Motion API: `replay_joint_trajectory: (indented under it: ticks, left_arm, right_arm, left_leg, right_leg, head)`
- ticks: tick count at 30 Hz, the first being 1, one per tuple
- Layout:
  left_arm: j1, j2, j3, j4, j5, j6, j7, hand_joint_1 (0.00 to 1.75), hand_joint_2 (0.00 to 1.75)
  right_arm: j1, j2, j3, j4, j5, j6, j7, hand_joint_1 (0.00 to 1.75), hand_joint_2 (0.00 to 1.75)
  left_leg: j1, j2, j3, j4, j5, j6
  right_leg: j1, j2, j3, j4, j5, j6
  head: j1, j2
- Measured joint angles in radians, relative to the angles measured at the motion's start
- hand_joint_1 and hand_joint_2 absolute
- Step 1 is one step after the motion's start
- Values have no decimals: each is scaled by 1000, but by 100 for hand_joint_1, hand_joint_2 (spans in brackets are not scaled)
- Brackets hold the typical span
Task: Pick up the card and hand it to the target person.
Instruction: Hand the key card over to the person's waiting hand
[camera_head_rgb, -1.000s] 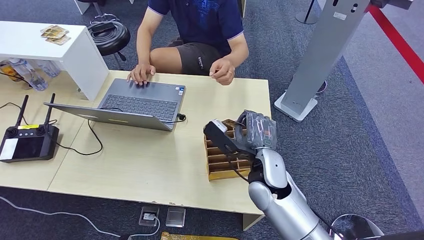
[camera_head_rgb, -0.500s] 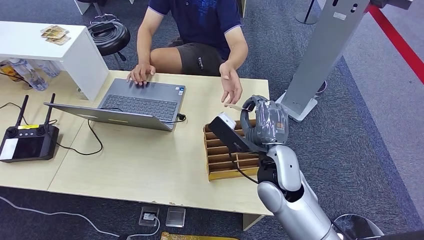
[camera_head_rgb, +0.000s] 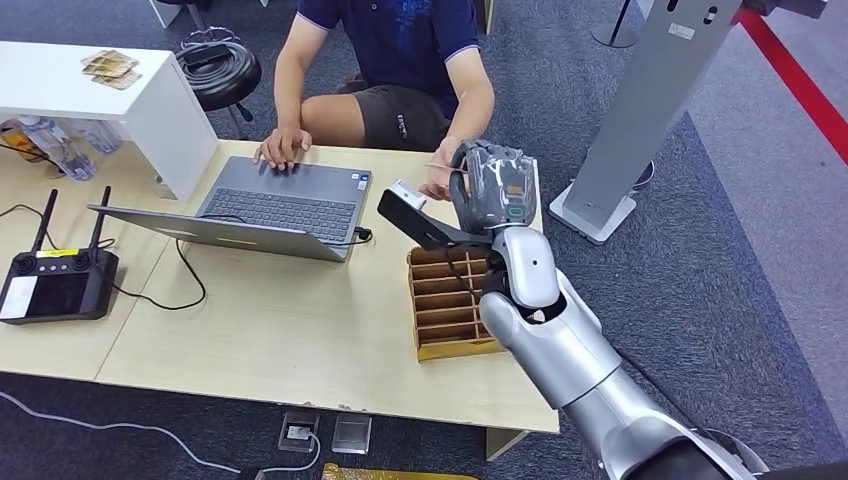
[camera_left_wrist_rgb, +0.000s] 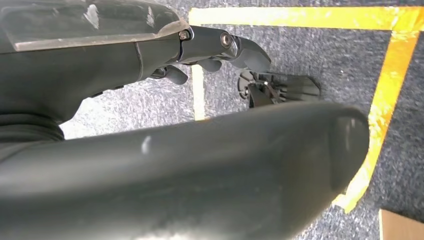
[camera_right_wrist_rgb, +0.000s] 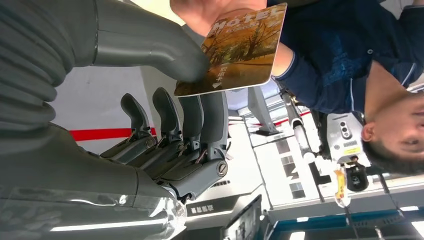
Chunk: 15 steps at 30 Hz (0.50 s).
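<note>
Right hand (camera_head_rgb: 492, 187) raised above the far edge of the surface (camera_head_rgb: 300, 320), in front of the seated person (camera_head_rgb: 400, 60). Thumb and fingers (camera_right_wrist_rgb: 200, 120) pinch the card (camera_right_wrist_rgb: 235, 50), an orange hotel-style card, with the other fingers standing straight beside it. Person's hand (camera_head_rgb: 440, 180) meets the card's far end; in the right wrist view it is partly behind the card. Wooden slotted card box (camera_head_rgb: 450, 305) sits on the surface below the arm. Open laptop (camera_head_rgb: 270, 210) and black controller (camera_head_rgb: 55, 285) off to the left. Left hand (camera_left_wrist_rgb: 210, 50) hangs over grey carpet, fingers curled in, holding nothing.
</note>
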Motion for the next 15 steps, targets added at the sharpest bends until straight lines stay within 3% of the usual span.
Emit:
replay_joint_trajectory:
  ticks: [8, 12, 15]
  left_arm:
    - [0, 0, 0, 0, 18, 25, 10, 0, 0]
    - [1, 2, 0, 0, 19, 35, 9, 0, 0]
    - [1, 3, -6, 0, -3, 52, 2, 0, 0]
  right_arm:
    - [-63, 91, 41, 209, 8, -32, -44, 138, 175]
    - [-80, 124, 58, 276, 1, -34, -51, 0, 175]
    - [-86, 139, 63, 310, -12, -35, -54, 0, 175]
  left_leg:
    - [0, 0, 0, 0, 0, 0]
    - [0, 0, 0, 0, 0, 0]
    - [0, 0, 0, 0, 0, 0]
  right_leg:
    - [0, 0, 0, 0, 0, 0]
    - [0, 0, 0, 0, 0, 0]
    - [0, 0, 0, 0, 0, 0]
  head:
    - [0, 0]
    - [0, 0]
    - [0, 0]
